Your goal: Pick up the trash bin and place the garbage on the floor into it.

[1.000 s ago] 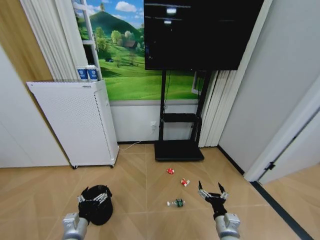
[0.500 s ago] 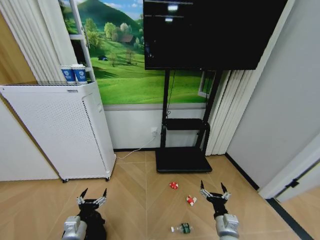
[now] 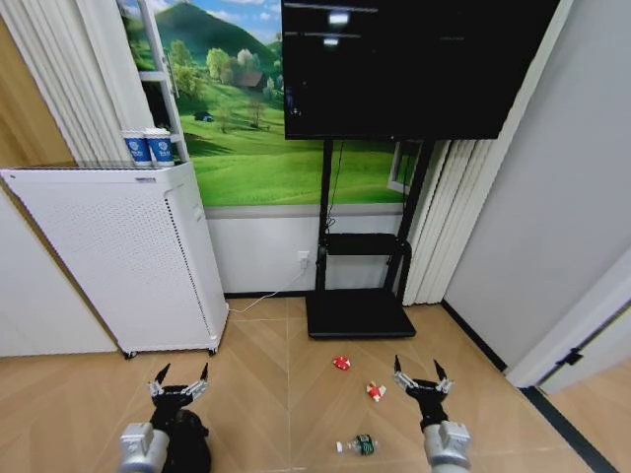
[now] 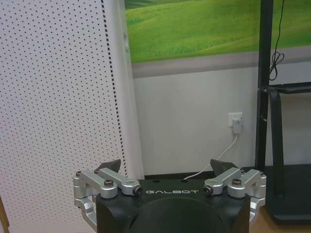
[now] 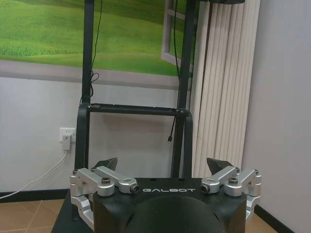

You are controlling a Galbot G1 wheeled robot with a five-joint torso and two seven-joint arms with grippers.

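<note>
While both arms are hanging low over the floor [image 3: 266, 365], the left gripper [image 3: 177, 386] is spreading its fingers above the trash bin [image 3: 192, 445] (mostly hidden below it). The right gripper [image 3: 421, 378] is gaping too, with two red scraps [image 3: 341, 363] to its left and a bottle [image 3: 357, 445] nearer the robot; bare wood is lying between them.

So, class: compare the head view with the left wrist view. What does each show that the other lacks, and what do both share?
Head view alone: the garbage on the floor, two red-and-white scraps and a small clear bottle; the trash bin under the left gripper; the right gripper, open; two blue cups.
Left wrist view alone: the appliance's perforations close up.
Both: the white perforated appliance, the left gripper open, the wall socket and the black stand.
</note>
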